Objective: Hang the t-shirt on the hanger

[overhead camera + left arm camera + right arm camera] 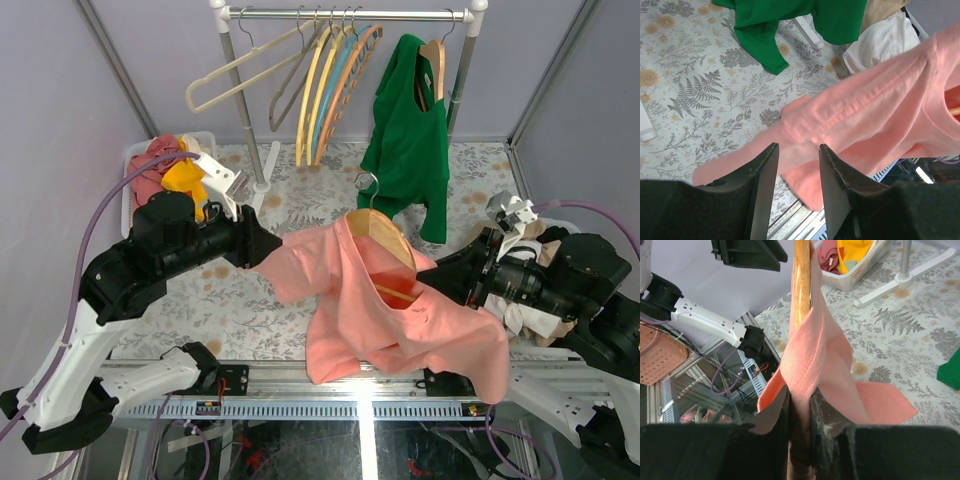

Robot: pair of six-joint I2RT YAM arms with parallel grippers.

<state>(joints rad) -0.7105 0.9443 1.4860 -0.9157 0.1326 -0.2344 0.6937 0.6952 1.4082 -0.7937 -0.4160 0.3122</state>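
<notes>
There is one salmon t-shirt (400, 320) and one wooden hanger (385, 235) in front of the single clothes rail (350, 15). On the rail hang one green shirt (405, 130), one cream hanger (240, 75) and four or five thin hangers (325, 100), which overlap too much to count surely. Left of the rail, one white basket (135, 155) holds one red garment (150, 170) and one yellow garment (185, 180).

Soft cloth, smooth wood, bright metal.
We see the t-shirt (400, 320) as matt salmon knit cloth with stitched seams; the hanger (388, 238) is smooth light wood with a shiny metal hook (371, 195); the left gripper (798, 146) has matt black plastic fingers (762, 185); the table (300, 210) looks matt, printed.
</notes>
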